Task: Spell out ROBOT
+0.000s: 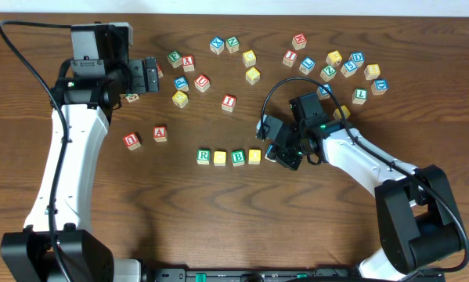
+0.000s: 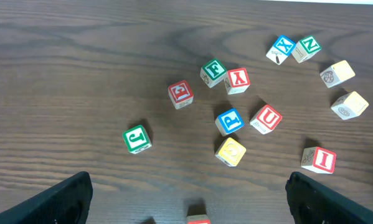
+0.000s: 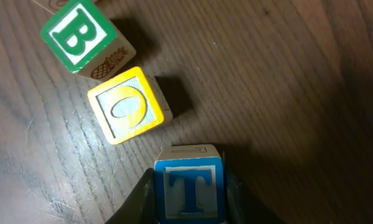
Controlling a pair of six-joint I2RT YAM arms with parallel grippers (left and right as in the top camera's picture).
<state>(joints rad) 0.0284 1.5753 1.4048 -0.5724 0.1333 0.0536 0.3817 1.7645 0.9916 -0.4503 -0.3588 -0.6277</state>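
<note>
Your right hand (image 3: 189,202) is pinched narrow on the T cube (image 3: 189,186), with a dark finger (image 3: 139,202) flat against each side. The cube is small and wooden, and its top face is glossy blue around a white panel with a blue T. Just beside it, with a thin gap, sits the yellow cube (image 3: 129,106); its raised pale letter is curved and hard to read. Next comes the B cube (image 3: 80,36), green on white with a printed picture on its side. From overhead the row reads R cube (image 1: 203,157), another yellow cube (image 1: 220,157), B, yellow, on the dark wood-grain tabletop (image 1: 179,211). Your left hand (image 2: 186,205) is spread wide over loose cubes: a green J cube (image 2: 136,138) and a red E cube (image 2: 180,93).
</note>
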